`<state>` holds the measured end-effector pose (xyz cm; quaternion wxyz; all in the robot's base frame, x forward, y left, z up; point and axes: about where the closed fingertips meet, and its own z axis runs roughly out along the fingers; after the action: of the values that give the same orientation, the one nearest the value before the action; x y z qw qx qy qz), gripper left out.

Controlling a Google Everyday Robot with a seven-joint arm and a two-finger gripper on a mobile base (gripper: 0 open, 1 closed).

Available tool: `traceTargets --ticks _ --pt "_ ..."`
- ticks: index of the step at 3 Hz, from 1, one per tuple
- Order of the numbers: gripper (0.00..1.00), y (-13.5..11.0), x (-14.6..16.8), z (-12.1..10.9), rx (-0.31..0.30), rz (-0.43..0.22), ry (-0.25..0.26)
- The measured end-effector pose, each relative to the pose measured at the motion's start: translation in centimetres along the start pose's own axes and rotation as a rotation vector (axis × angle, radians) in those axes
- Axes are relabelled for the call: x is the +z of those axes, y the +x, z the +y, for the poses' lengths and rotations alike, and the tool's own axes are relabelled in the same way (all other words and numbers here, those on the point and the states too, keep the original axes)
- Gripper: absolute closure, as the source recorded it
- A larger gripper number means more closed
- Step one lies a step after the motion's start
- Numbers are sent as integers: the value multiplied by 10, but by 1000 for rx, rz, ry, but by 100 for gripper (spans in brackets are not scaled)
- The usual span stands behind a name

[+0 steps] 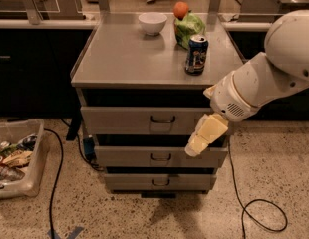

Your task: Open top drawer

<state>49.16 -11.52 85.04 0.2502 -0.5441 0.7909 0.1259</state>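
The top drawer [124,121] is the widest grey drawer of the cabinet, closed, with a small dark wire handle [162,119] at its centre. Two narrower grey drawers [144,156] sit below it, also closed. My gripper [203,136] hangs from the white arm [274,68] in front of the right part of the drawer fronts, right of and a little below the top handle. It touches nothing that I can see.
On the cabinet top [119,54] stand a white bowl [152,23], a green bag [191,29] with an orange [181,9], and a blue can [196,54]. A bin of trash [15,158] sits on the floor left. Black cables [254,203] lie on the floor.
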Motion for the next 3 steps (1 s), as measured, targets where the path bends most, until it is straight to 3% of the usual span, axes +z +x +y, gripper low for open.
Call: traceTargets --ticks 1,2,3 --pt "0 0 0 0 0 1 0" --pt "0 16 21 -2 32 5 18" --pt "0 42 56 -23 101 18 68"
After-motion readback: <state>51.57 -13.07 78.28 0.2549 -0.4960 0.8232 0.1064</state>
